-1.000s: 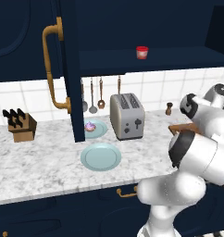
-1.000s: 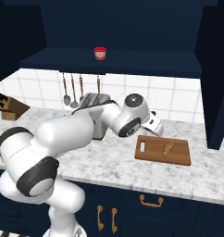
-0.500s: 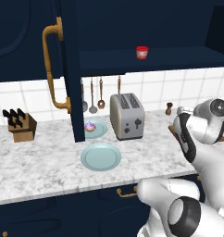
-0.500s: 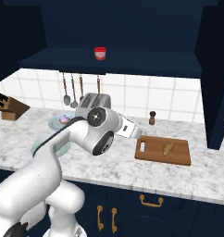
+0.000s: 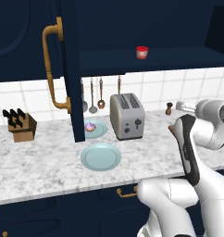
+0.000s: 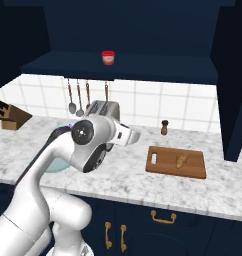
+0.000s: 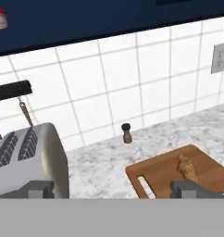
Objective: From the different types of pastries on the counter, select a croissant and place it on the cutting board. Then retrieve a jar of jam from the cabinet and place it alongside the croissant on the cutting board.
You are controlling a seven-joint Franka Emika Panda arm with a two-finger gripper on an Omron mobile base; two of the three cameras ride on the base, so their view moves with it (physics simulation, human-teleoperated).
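We read no writing anywhere. We count one croissant (image 6: 181, 160) on the board (image 6: 165, 166), one jar (image 6: 108, 57) in the cabinet (image 6: 143, 30) (door open), one cupcake (image 5: 90, 126). Tool (image 7: 116, 190) fingers apart, empty.

Base views flanking; toaster (image 5: 127, 116) shared.

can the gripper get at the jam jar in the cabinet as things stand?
Probably yes. The cabinet door is swung open and the jar of jam stands alone near the shelf's front edge, nothing in front of it. The gripper is open and empty, low by the toaster, so it must rise first.
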